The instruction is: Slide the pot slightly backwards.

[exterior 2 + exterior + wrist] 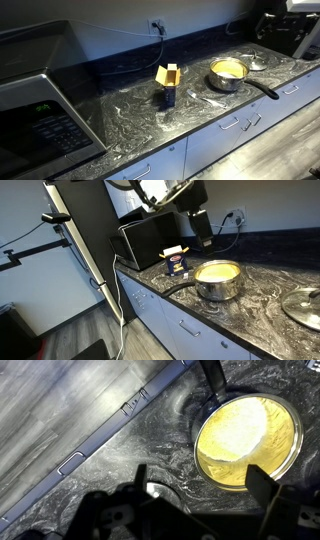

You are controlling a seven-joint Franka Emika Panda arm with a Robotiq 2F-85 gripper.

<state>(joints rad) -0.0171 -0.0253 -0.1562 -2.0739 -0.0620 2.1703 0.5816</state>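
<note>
We see the glass lid (pixel 303 306) clipped off-frame, and the handle (pixel 211 372) of the pot (pixel 245 445) cut by the wrist view's top edge.

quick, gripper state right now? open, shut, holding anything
gripper: open, holding nothing; it hangs over the pot without gripping it.
</note>
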